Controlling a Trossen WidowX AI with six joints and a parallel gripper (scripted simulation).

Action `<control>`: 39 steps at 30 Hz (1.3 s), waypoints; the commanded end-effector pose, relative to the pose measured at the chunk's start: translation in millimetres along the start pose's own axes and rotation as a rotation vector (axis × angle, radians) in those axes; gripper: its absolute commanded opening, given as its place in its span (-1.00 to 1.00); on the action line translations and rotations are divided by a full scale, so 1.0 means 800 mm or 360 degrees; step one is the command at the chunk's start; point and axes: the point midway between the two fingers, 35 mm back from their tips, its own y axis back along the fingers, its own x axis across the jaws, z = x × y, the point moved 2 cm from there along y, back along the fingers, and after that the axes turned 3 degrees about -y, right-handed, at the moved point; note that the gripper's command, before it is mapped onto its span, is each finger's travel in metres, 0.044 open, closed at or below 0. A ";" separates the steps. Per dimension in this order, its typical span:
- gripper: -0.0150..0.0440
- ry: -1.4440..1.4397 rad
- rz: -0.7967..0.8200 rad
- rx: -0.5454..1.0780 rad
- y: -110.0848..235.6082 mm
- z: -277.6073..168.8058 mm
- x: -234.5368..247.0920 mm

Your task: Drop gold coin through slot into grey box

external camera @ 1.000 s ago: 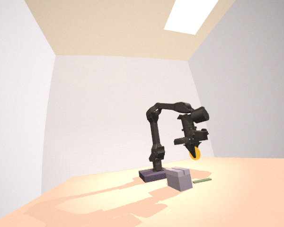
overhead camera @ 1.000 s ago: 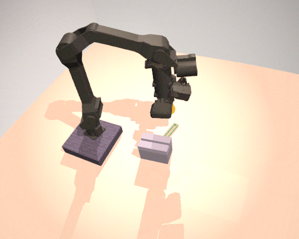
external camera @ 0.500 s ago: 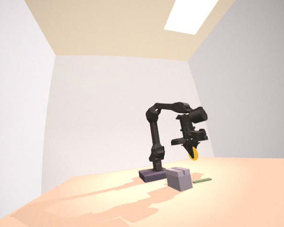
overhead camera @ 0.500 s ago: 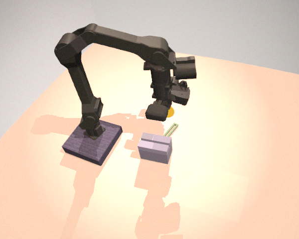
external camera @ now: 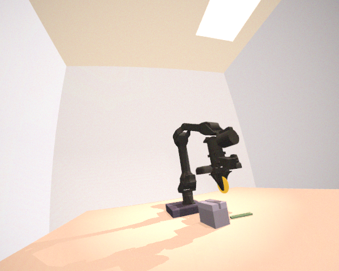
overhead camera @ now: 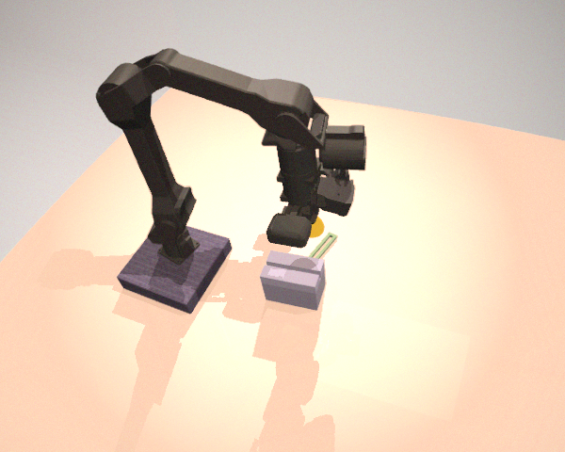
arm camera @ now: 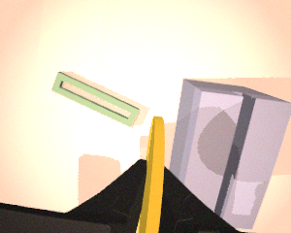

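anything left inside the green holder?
Nothing visible: the wrist view shows the green holder with an open channel and the table showing through. The gold coin is clamped edge-on in the tool, raised near the grey box. The box's inside is hidden.

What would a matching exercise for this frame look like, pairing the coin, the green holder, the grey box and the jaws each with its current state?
Things:
1. gold coin
2. green holder
3. grey box
4. jaws of the gripper

States:
A. lies on the table with nothing standing in it
B. shut on a thin disc
C. held in the air above the table
D. stands closed, slot in its lid facing up

Pairs: 1-C, 2-A, 3-D, 4-B
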 end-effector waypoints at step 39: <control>-0.49 0.0007 -0.0012 0.0003 -0.001 -0.011 -0.071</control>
